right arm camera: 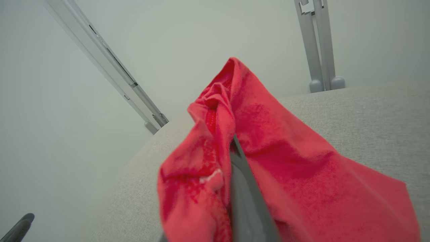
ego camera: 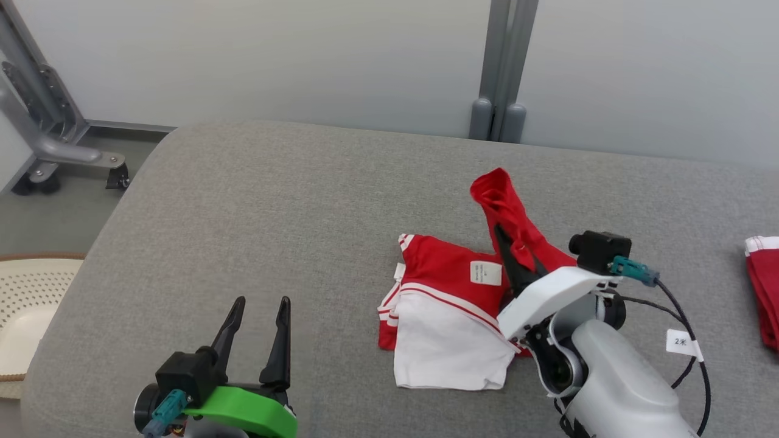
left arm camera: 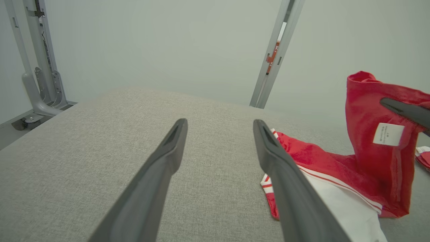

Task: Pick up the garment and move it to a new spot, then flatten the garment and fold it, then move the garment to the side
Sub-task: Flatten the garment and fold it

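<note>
Where right tool (ego camera: pixel 503 236) pinches, plush red garment (ego camera: pixel 439 272) peaks.

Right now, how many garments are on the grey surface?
2. A red-and-white garment lies mid-surface, with one red part held up by the right gripper, jaws shut on it. A second red garment sits at the right edge, cut off by the frame. More may lie outside the frame.
</note>
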